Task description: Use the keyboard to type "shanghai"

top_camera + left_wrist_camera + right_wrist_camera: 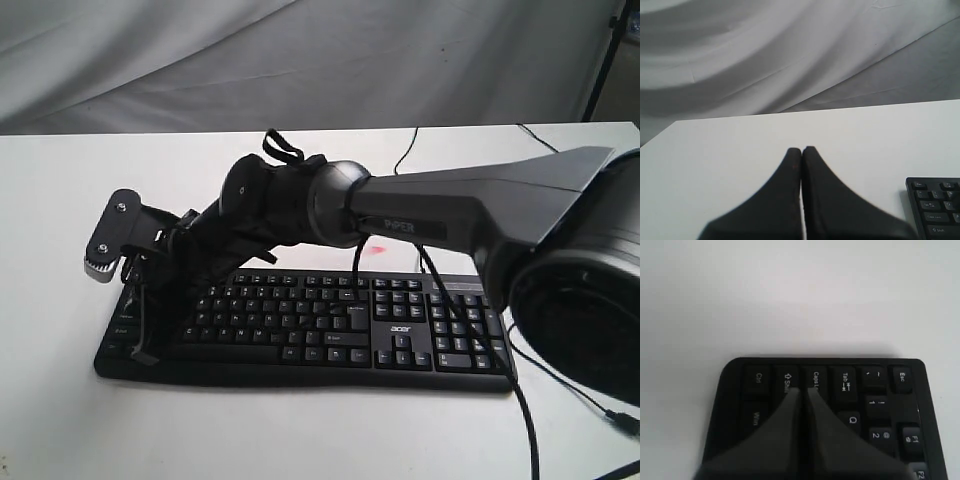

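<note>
Reaching across, I hold my right end effector (802, 389), closed, at Shift (786, 379) and Caps Lock (816, 378), left end of the keyboard (300, 322). My left end effector (801, 149), also closed, hangs over bare surface (730, 150) beside it.

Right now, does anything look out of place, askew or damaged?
Nothing looks damaged. The keyboard lies flat on the table. Two small oddities: a black cable hanging under the right arm drapes across the number pad, and a faint pink mark sits on the table just behind the keyboard.
</note>
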Robot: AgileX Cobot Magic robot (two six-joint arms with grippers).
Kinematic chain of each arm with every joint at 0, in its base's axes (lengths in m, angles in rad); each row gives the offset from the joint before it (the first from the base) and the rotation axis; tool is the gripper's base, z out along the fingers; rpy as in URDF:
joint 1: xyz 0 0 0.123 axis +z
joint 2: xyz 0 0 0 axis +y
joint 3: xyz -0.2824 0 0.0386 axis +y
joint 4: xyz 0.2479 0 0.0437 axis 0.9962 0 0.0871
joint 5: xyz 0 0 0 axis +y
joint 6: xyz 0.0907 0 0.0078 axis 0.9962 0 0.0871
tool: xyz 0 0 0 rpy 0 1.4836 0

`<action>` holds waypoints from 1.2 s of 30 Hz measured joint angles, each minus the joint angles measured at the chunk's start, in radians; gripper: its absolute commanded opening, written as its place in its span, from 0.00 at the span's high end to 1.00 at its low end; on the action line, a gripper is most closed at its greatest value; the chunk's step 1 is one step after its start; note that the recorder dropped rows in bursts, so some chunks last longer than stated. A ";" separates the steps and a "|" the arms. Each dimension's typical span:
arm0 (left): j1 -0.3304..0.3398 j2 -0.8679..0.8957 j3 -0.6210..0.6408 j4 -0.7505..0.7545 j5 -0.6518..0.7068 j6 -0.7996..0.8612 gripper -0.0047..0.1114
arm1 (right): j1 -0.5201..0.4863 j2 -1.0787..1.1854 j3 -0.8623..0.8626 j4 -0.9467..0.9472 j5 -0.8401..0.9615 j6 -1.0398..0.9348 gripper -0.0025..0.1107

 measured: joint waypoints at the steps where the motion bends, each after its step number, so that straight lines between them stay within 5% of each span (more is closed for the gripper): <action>1: 0.000 0.000 0.000 0.000 0.000 0.000 0.95 | 0.001 0.001 -0.004 -0.002 0.000 0.002 0.98; 36: 0.000 0.000 0.000 0.000 0.000 0.000 0.95 | 0.003 0.043 -0.012 -0.026 -0.077 0.008 0.98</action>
